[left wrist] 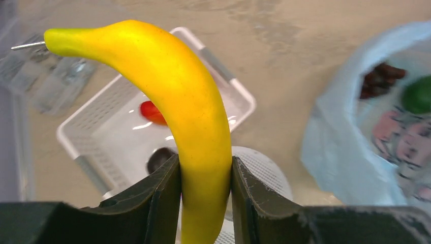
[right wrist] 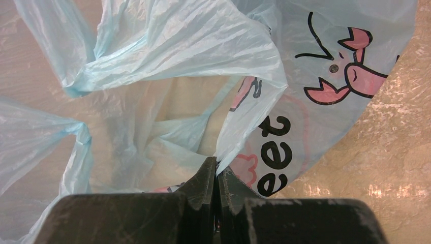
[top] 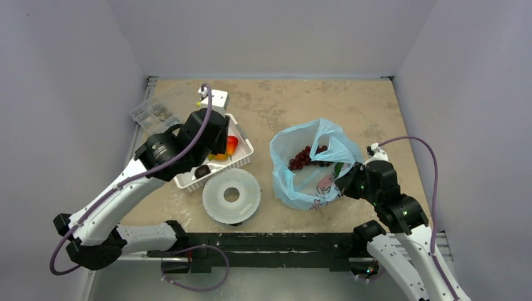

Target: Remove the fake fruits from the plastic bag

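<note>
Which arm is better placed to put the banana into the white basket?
Left. The left gripper grips the banana above the basket. The right gripper pinches the edge of the plastic bag, away from the basket.

Left arm [top: 116, 204] and right arm [top: 408, 254]: white link shells and black joint housings, each trailed by a lilac cable [top: 434, 188] looping up from the black mounting rail [top: 270, 241]. Left gripper [left wrist: 206, 162] and right gripper [right wrist: 217, 166]: matte dark-grey fingers, edges scuffed pale. Green lights dot the right arm.
</note>
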Motion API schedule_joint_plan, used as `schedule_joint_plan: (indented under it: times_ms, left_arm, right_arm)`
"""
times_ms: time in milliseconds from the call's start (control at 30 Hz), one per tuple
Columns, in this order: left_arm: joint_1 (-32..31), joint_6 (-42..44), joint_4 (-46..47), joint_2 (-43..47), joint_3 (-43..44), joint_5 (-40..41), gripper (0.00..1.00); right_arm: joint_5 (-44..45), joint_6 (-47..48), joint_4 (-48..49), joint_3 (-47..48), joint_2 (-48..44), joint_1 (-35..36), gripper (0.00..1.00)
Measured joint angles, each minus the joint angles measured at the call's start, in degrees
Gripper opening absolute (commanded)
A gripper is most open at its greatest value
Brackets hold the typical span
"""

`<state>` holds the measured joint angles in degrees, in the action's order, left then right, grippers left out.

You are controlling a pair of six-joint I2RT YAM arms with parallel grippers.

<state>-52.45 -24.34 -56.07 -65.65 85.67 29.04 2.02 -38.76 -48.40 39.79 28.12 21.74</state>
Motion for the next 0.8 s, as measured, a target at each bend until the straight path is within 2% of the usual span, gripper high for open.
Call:
schedule_joint_plan:
  times_ms: [133,233,300,467,567,800]
  left_arm:
    - [10.5,-3.0,-5.8,-3.0,-0.7,6.3,0.00]
    - [18.7,-6.8,-8.9,-7.3,-0.8,7.5,0.00]
    - [22.0,-10.5,-10.8,-10.3,-0.8,7.6,0.00]
    - [23.9,-25.2,-16.3,-16.6,-0.5,6.0,0.00]
    - [25.0,-38.5,-18.8,-18.8,-0.7,3.4,0.00]
    - [27.9,-61.1,-18.2,-19.2,-2.4,-2.9,0.00]
  right_arm:
    - [0.0,0.0,0.0,0.0,0.0,0.0,0.00]
    - [0.0,0.0,0.0,0.0,0.0,0.0,0.00]
    - [0.0,0.0,0.0,0.0,0.0,0.0,0.00]
    - [0.0,0.0,0.0,0.0,0.0,0.0,0.00]
    - [0.0,0.0,0.0,0.0,0.0,0.0,0.00]
    - [0.0,0.0,0.0,0.0,-0.1,0.0,0.00]
